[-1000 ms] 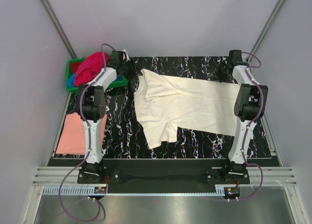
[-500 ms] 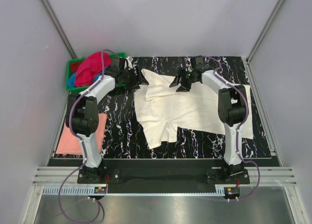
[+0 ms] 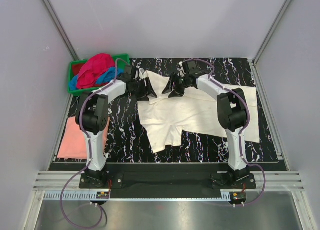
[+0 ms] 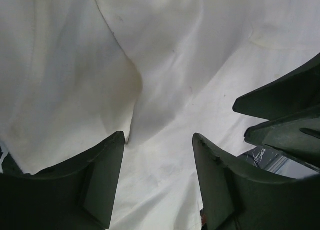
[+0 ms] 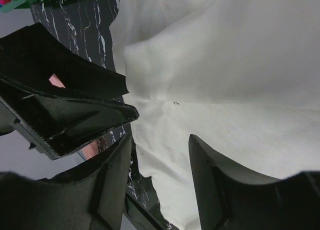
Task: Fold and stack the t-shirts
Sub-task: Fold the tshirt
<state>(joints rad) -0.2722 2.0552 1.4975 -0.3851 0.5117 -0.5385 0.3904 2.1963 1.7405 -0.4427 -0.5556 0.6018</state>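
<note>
A large cream t-shirt (image 3: pixel 200 110) lies spread on the black marbled table (image 3: pixel 125 130), its far left part bunched. My left gripper (image 3: pixel 149 88) and right gripper (image 3: pixel 172 87) are close together over that bunched part, both open and empty. In the left wrist view the left gripper (image 4: pixel 159 137) straddles smooth cream cloth (image 4: pixel 175 65), with the right gripper's fingers (image 4: pixel 285 115) at the right. In the right wrist view the right gripper (image 5: pixel 160 138) is over the shirt's edge (image 5: pixel 225 65). A salmon-pink t-shirt (image 3: pixel 77 137) lies folded at the left.
A green crate (image 3: pixel 123 57) at the far left corner holds a magenta-red t-shirt (image 3: pixel 95 69) and a blue one (image 3: pixel 107 76). Grey walls close in the table on three sides. The arm bases stand at the near edge.
The right arm has swung from the far right edge leftward across the shirt. The left gripper has moved right from beside the crate onto the shirt. The grippers now nearly meet.
</note>
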